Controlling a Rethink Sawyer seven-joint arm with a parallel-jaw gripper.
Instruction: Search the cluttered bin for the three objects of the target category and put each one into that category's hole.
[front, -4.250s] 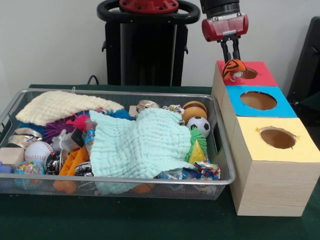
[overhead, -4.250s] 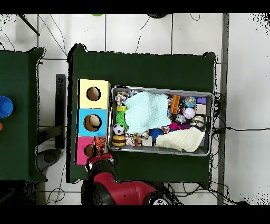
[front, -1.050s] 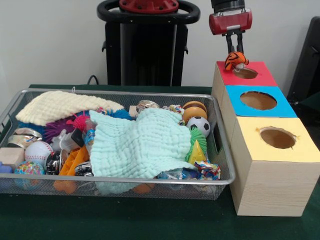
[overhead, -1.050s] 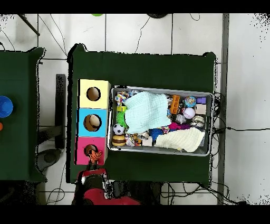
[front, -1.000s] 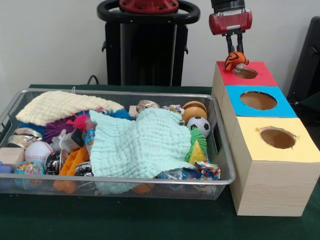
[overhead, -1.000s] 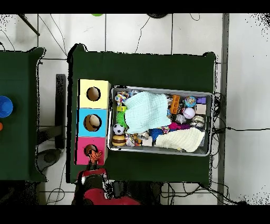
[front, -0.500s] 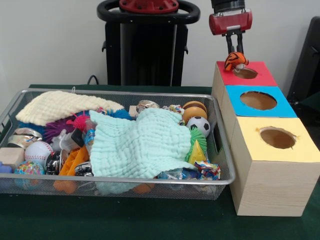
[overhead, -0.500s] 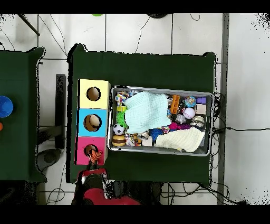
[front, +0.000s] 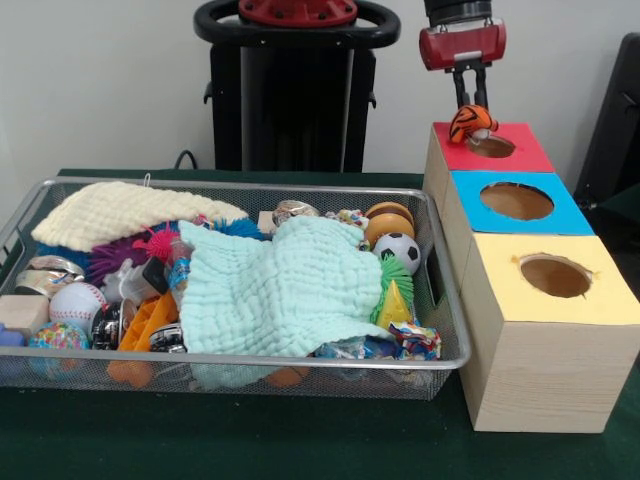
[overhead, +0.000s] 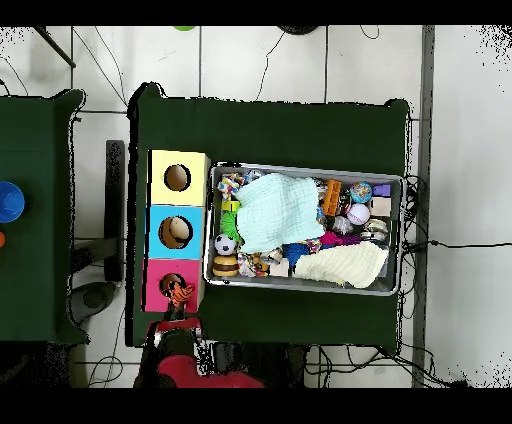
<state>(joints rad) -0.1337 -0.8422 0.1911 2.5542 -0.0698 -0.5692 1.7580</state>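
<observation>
1. A wire mesh bin (front: 440, 340) sits on the green counter (front: 250, 440), filling its left and middle in the front view.
2. At the bin's left end lie a cream knitted cloth (front: 120, 212), a purple spiky ball (front: 110, 262), a baseball (front: 76, 302) and a wooden block (front: 22, 313).
3. A pale mint cloth (front: 285, 290) covers the middle of the bin, draped over other toys.
4. Toward the bin's right end are a toy burger (front: 388, 220), a small soccer ball (front: 401, 250) and a green spiky toy (front: 397, 275).
5. Just right of the bin stands a wooden box row: yellow-topped box (front: 600, 290) nearest the counter's front edge, blue-topped box (front: 520, 225) in the middle, red-topped box (front: 525, 150) farthest back, each with a round hole.
6. An orange striped tiger toy (front: 470, 122) hangs from the gripper at the left rim of the red-topped box's hole (front: 492, 146), partly over the opening.
7. The gripper (front: 468, 100) hangs directly above the tiger toy; its jaws stand narrow and close together, tips right at the toy's top, and they hold it.
</observation>
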